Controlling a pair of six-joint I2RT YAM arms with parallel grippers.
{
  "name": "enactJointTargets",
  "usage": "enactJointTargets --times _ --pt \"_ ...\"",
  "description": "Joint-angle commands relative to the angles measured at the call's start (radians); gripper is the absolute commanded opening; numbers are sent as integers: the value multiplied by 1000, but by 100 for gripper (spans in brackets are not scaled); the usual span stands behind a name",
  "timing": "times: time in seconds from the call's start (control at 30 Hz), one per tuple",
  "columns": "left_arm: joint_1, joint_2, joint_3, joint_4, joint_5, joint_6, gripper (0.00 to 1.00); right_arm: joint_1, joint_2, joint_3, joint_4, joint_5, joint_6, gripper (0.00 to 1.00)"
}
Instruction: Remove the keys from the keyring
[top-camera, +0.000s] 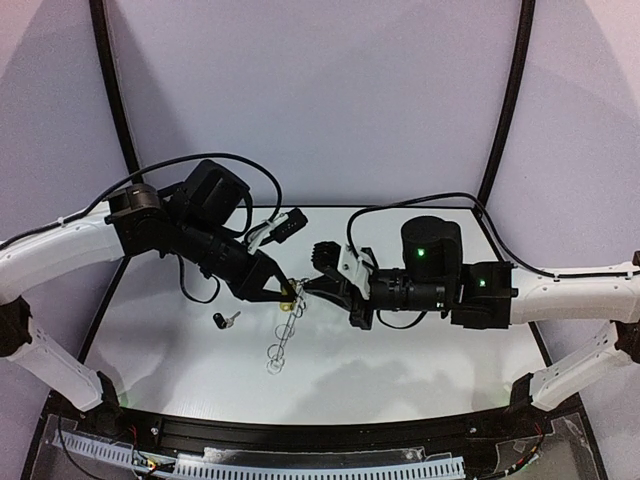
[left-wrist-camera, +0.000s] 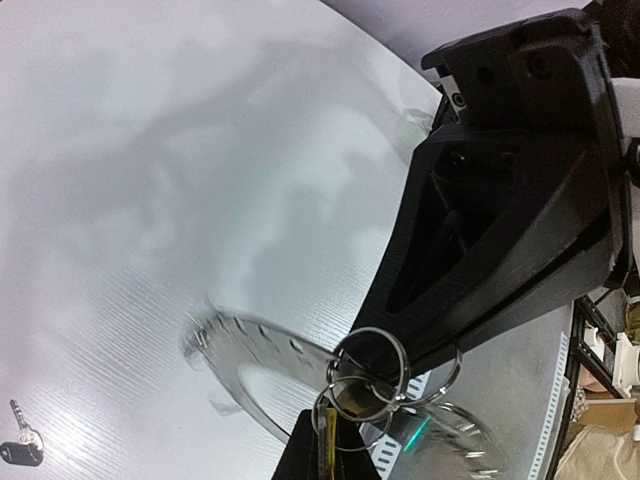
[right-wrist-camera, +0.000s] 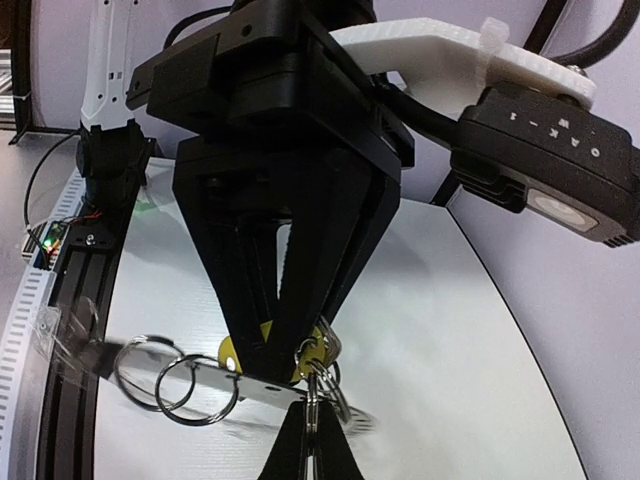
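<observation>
Midway through: black-headed key (top-camera: 224, 320) already off, lying on the desk (top-camera: 430, 350) well apart from the keyring (top-camera: 282, 340); yellow-headed key (right-wrist-camera: 229, 352) not yet freed. Pinched shut on that yellow head, the left end effector (top-camera: 284, 292); clamped together on a wire loop (right-wrist-camera: 318, 395) at the hoop's rim, the right end effector (top-camera: 308, 289). Next, probably: easing the yellow key round its loop's split without losing either grip. From above, only a dangling chain; from the left wrist, a flat slotted hoop; from the right wrist, the yellow head plainly between the fingers.
</observation>
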Motion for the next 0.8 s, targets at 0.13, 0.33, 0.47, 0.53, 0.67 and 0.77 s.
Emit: enactJointTargets --times 0.13,0.33,0.47,0.53,0.67,0.77 --pt "28 63 9 -126 -114 4 1 7 -74 -37 130 -21 -15 0" --pt "28 93 10 -69 -26 11 1 8 -78 -76 232 -43 -15 0" --pt "29 51 5 -41 -19 16 1 3 -80 -90 221 -46 -11 0" --pt "29 27 -10 -26 -38 17 1 2 -89 -107 250 -58 8 0" --pt "28 4 11 -40 -23 12 1 -1 -85 -112 240 -48 21 0" --pt "28 -40 -4 -9 7 17 1 -1 -80 -127 242 -43 36 0"
